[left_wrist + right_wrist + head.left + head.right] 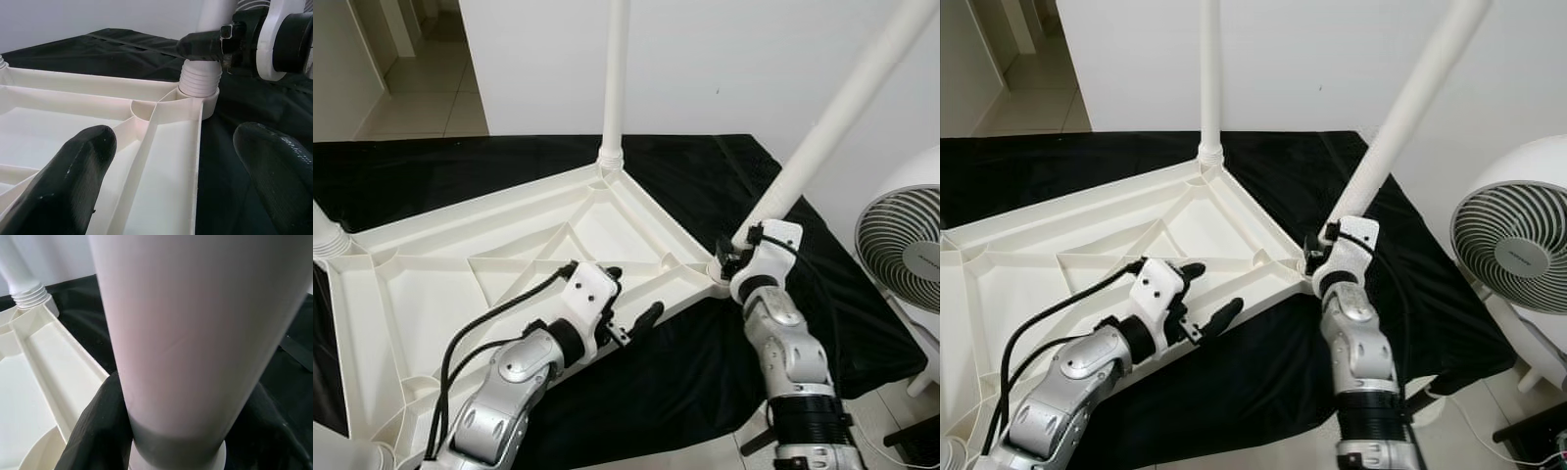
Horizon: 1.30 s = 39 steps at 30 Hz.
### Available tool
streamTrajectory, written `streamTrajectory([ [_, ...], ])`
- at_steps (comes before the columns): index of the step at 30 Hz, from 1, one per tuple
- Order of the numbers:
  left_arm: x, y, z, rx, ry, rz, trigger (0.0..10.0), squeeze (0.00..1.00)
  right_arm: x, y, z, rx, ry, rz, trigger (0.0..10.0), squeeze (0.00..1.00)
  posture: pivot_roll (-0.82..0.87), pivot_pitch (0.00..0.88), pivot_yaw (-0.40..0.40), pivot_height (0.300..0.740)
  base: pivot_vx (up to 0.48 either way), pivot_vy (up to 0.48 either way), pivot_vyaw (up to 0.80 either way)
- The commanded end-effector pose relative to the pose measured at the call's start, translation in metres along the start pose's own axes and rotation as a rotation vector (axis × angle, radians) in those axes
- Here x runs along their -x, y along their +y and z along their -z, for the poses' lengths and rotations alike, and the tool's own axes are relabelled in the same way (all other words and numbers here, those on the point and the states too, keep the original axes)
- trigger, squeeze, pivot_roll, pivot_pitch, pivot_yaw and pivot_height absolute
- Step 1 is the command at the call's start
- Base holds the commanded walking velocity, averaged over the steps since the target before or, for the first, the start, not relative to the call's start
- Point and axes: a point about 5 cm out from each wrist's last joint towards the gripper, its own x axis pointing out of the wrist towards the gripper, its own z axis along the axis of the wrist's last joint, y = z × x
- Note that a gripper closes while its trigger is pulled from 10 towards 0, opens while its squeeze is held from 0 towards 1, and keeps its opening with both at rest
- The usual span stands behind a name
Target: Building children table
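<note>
Holding the leaning leg (842,117) at its base, your right end effector (736,257) pinches it; straighten it, then twist (slowly). Left end effector (628,299), spread, hovers over the upside-down tabletop (440,284).

surface: black cloth (685,382) spread over a raised surface, draped at its near and right edges | on it: white tabletop (460,284) lying upside down, ribbed underside up, covering the left and middle | bare cloth: far strip and right side | below: pale tiled floor (411,88) at far left
</note>
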Motion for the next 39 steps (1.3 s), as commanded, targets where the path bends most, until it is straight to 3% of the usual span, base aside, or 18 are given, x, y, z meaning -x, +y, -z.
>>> streamTrajectory([
  [1,0.001,-0.001,0.0,-0.001,0.006,-0.024,10.0,0.0,0.0,-0.004,0.022,-0.015,0.117,0.08,10.0,0.0,0.02,0.086,-0.03,0.74,0.0,0.0,0.0],
  [10,0.0,-0.004,0.0,0.006,0.002,-0.024,10.0,0.0,-0.005,0.008,0.011,-0.015,0.097,0.083,10.0,0.0,0.02,0.082,-0.038,0.74,0.0,0.0,0.0],
  [15,0.0,-0.004,0.0,0.008,0.002,-0.026,10.0,0.0,-0.008,0.005,0.011,-0.029,0.159,0.058,10.0,0.0,0.02,0.081,-0.04,0.74,0.0,0.0,0.0],
  [22,-0.001,-0.006,0.0,0.01,-0.002,-0.025,10.0,0.0,-0.017,-0.005,0.004,0.085,0.205,-0.004,10.0,0.0,0.01,0.072,-0.043,0.74,0.0,0.0,0.0],
  [27,-0.002,-0.006,0.0,0.011,-0.007,-0.026,10.0,0.0,-0.022,-0.012,-0.001,0.246,0.167,-0.01,10.0,0.0,0.01,0.066,-0.046,0.74,0.0,0.0,0.0],
  [35,-0.002,-0.006,0.0,0.01,-0.008,-0.031,10.0,0.0,-0.018,-0.014,0.007,0.266,0.186,-0.043,10.0,0.0,0.01,0.063,-0.047,0.74,0.0,0.0,0.0],
  [39,-0.002,-0.006,0.0,0.009,-0.01,-0.033,10.0,0.0,-0.013,-0.016,0.008,0.224,0.114,-0.088,10.0,0.0,0.01,0.062,-0.049,0.74,0.0,0.0,0.0],
])
